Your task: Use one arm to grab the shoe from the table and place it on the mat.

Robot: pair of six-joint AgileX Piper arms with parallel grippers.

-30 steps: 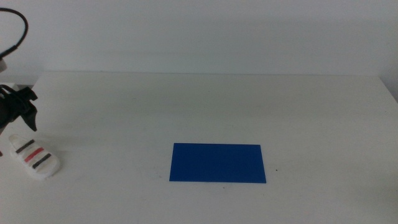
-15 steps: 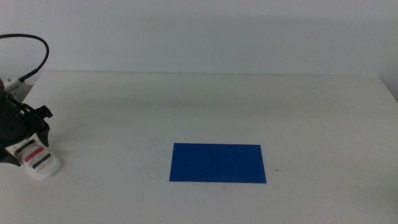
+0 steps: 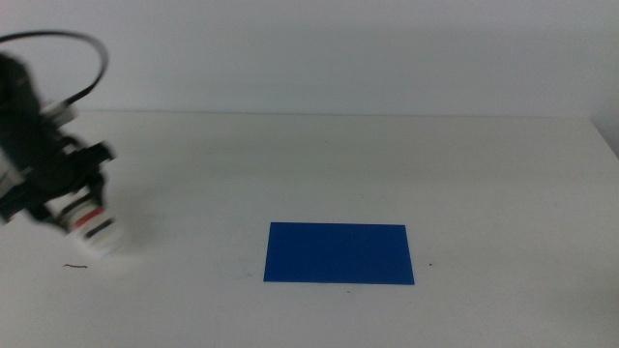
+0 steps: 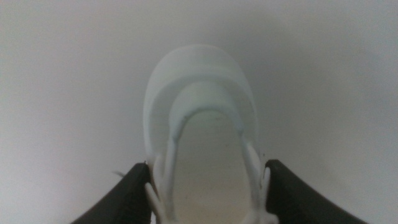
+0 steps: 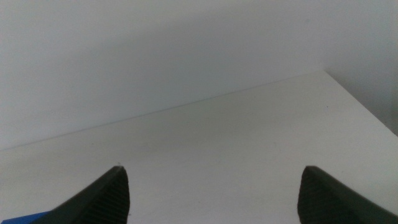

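Observation:
My left arm (image 3: 34,126) comes in over the far left of the white table (image 3: 338,164). Its gripper (image 3: 75,205) is shut on the small white shoe (image 3: 97,235), whose red and black straps show. The shoe hangs tilted, one end down, just over the tabletop. In the left wrist view the shoe (image 4: 202,124) sits between the two dark jaws of that gripper (image 4: 205,186). The dark blue mat (image 3: 338,253) lies flat near the table's middle, well to the right of the shoe. My right gripper (image 5: 213,174) is open and empty, and it is out of the middle view.
A small dark speck (image 3: 75,266) lies on the table below the shoe. The table's right edge (image 3: 604,145) shows at the far right. A corner of the mat (image 5: 25,219) shows in the right wrist view.
My left gripper came down over the shoe, closed on it, then carried it up and to the right, toward the mat. The shoe now hangs tilted instead of lying flat.

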